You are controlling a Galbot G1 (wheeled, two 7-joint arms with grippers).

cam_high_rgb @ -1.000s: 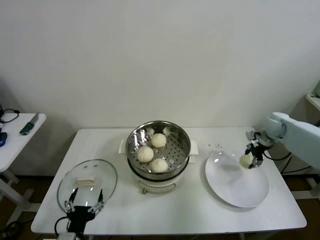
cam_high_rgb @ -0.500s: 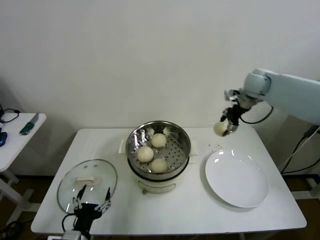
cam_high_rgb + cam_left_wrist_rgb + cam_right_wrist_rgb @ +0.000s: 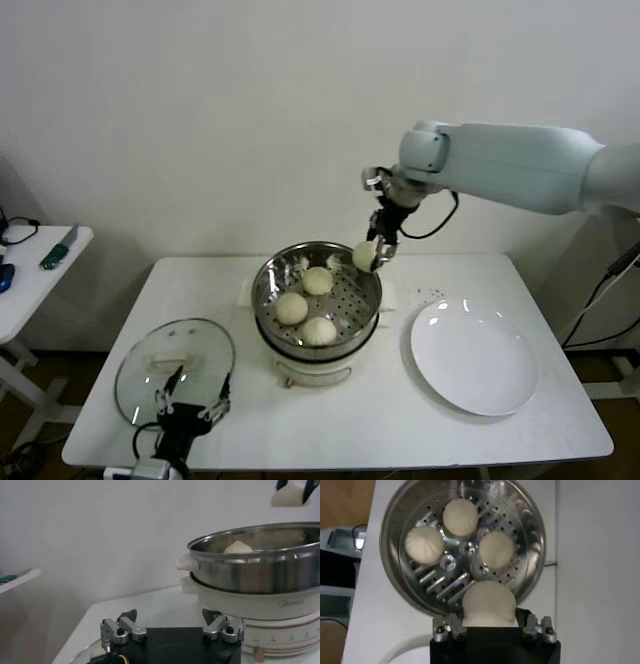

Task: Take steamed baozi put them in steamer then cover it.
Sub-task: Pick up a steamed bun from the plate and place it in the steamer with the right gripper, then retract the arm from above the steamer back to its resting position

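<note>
Right gripper (image 3: pixel 374 255), jaws clamped on a baozi (image 3: pixel 364 257), hangs above the steamer (image 3: pixel 318 285) rim; left gripper (image 3: pixel 190 404) jaws wide over the lid (image 3: pixel 172 362)

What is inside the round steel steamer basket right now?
Three cream-white baozi buns lie on the shiny steel steamer's perforated floor. The right gripper holds a fourth bun, hiding the near floor.

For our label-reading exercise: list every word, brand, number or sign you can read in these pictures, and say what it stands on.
"Midea": grey brand lettering, rather faint, on the cream base of the steamer, seen in the left wrist view.
Small markings around the knob low on that base: too small to read.
White plate and glass lid: no writing visible.
</note>
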